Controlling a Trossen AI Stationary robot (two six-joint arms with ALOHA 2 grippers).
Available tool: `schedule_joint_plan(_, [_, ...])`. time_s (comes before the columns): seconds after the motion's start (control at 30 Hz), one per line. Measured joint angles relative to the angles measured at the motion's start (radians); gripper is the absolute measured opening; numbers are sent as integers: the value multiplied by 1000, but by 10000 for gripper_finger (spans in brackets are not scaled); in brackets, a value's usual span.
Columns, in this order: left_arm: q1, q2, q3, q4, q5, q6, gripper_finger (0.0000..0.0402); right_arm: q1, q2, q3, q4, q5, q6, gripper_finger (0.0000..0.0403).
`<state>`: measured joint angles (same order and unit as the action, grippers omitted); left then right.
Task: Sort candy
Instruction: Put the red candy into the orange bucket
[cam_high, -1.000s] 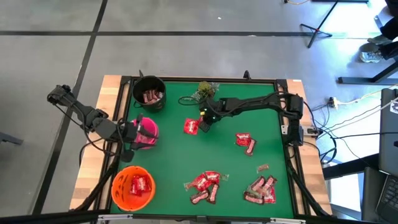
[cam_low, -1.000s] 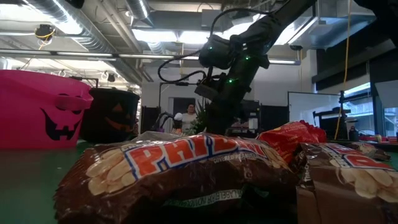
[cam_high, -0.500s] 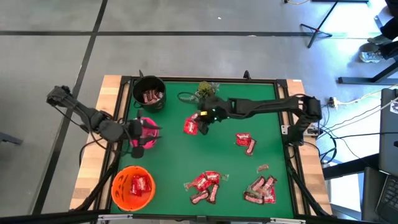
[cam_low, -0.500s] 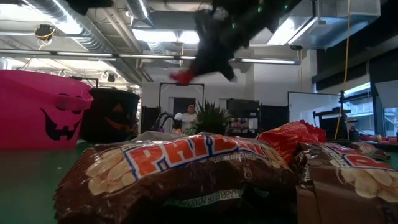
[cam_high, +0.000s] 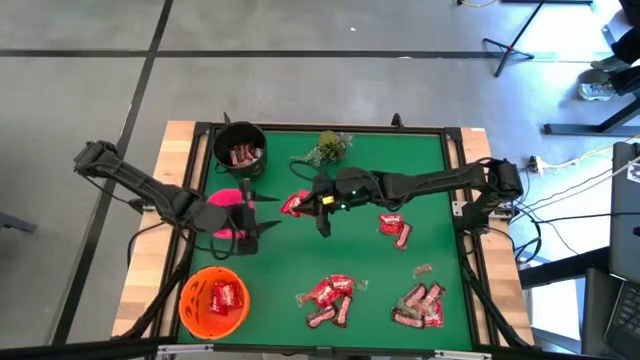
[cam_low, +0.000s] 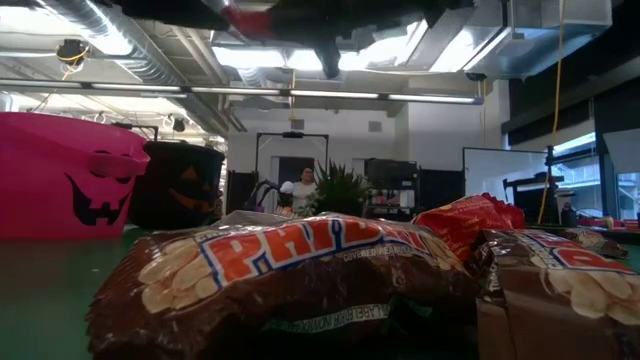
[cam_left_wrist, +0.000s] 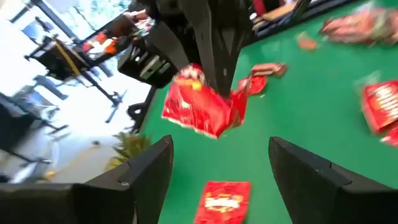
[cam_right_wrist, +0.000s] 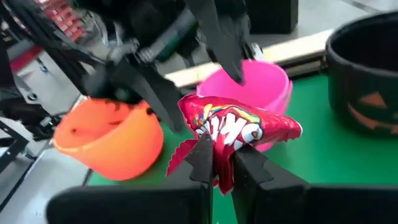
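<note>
Right pincer (cam_right_wrist: 222, 163) lifted leftward, clamping red packet (cam_right_wrist: 236, 129)

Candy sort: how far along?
Done: red packets in the orange plastic bowl, brown bars in the black bowl. In hand: right end effector holds a shiny red packet near the pink bowl. Left: piles on the green table.

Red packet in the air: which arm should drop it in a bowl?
Left, probably, after the right hands it over. The right gripper is already shut on the red packet, lifted above the table near the pink bowl. The left gripper is open and empty beside that bowl.
</note>
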<state>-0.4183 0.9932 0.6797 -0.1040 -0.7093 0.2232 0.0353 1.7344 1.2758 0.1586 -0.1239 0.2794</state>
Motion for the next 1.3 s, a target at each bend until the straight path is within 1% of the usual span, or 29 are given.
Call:
schedule_joint_plan(0.13, [0, 61, 0, 56, -19, 69, 251, 5, 0, 0, 12, -6, 3, 30])
schedule_joint_plan(0.33, [-2, 134, 0, 205, -34, 139, 248, 6, 0, 0, 16, -15, 32, 29])
schedule_joint_plan(0.5, [-2, 176, 0, 283, -117, 187, 245, 15, 0, 0, 23, -25, 37, 30])
schedule_joint_plan(0.6, [-2, 190, 0, 302, -134, 201, 230, 26, 0, 0, 26, -19, 37, 30])
schedule_joint_plan(0.7, [-2, 199, 0, 337, -117, 223, 199, 37, 0, 0, 28, 0, 29, 40])
schedule_joint_plan(0.77, [-2, 199, 0, 349, -97, 249, 174, 43, 0, 0, 29, 0, 21, 58])
schedule_joint_plan(0.83, [-3, 199, 0, 353, -93, 255, 149, 45, 0, 0, 29, 0, 6, 86])
schedule_joint_plan(1.0, [-25, 199, 0, 361, -121, 251, 97, 54, 0, 1, 28, 27, 1, 174])
schedule_joint_plan(1.07, [-38, 199, 0, 363, -147, 251, 87, 53, 0, 1, 30, 26, 1, 206])
schedule_joint_plan(1.17, [-75, 193, 0, 367, -223, 259, 81, 50, -6, 2, 30, 15, 7, 244])
schedule_joint_plan(1.27, [-142, 170, 2, 381, -301, 261, 78, 50, -22, 0, -23, -9, 36, 267])
schedule_joint_plan(1.3, [-173, 160, 3, 374, -318, 261, 78, 50, -37, -1, -67, -22, 50, 271])
